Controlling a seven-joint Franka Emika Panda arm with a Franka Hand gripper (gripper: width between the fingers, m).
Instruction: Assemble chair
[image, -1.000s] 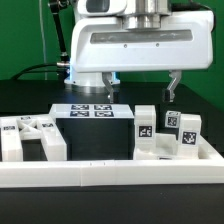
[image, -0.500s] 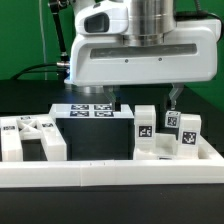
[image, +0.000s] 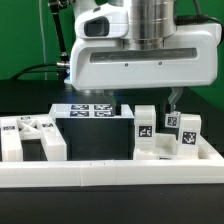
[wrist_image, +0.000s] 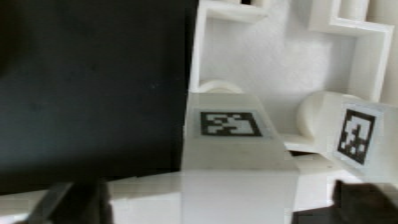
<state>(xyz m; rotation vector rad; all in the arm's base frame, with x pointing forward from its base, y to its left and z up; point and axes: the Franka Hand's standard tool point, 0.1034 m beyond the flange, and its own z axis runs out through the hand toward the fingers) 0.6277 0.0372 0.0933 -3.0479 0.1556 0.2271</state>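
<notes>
Black desk stretches under my arm, with a long white rail running across the front of the exterior view. Behind the rail the chair is in loose white pieces, each carrying black-and-white square tags. A low cluster of pieces lies at the exterior view's left. An upright post stands near the middle, and two more tagged blocks sit just beside it toward the exterior view's right. Between the left cluster and the post I see the marker board, lying flat behind a bare patch of desk.

My hand hangs low over the post, under the arm's wide white body. Its fingers are spread. One dark finger shows above the right-hand blocks, well apart from the other side, and nothing is pinched between them.

From the wrist view, the post sits in the middle with its tag facing the camera. A second tagged block is just beside it. One dark fingertip shows off to one side, clear of the post. I cannot tell whether the other finger touches anything.
</notes>
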